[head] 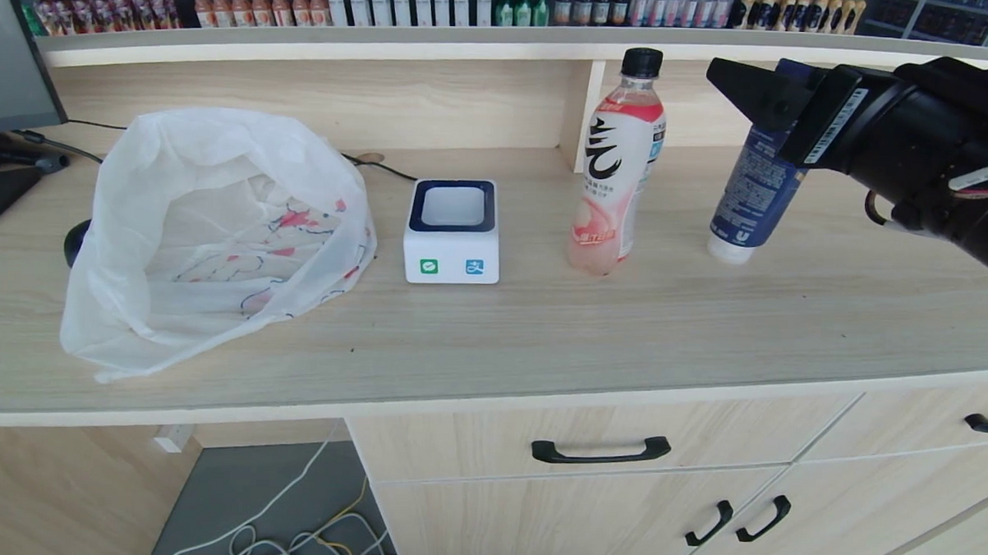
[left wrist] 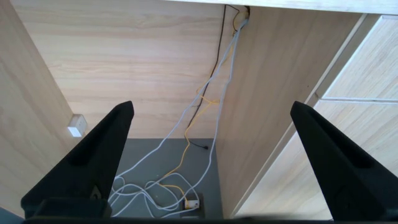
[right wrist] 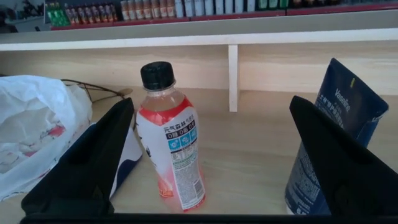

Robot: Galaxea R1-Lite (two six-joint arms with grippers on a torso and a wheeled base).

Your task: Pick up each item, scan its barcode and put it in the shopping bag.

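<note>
A pink drink bottle (head: 617, 163) with a black cap stands upright on the wooden counter (head: 541, 328). To its right stands a dark blue tube (head: 752, 188), cap down. The white barcode scanner (head: 452, 231) sits left of the bottle, and the white plastic shopping bag (head: 216, 227) lies open at the far left. My right gripper (head: 755, 89) hovers at the top of the blue tube, open. In the right wrist view its gripper (right wrist: 211, 102) frames the bottle (right wrist: 174, 149), with the tube (right wrist: 351, 99) behind one finger. My left gripper (left wrist: 211, 109) is open below the counter.
A raised shelf (head: 469, 42) with a vertical divider (head: 578, 108) runs along the back of the counter. A monitor (head: 9, 47) stands at the far left, with a black object (head: 76, 242) behind the bag. Drawers with black handles (head: 599, 454) lie below; cables (left wrist: 168, 180) trail underneath.
</note>
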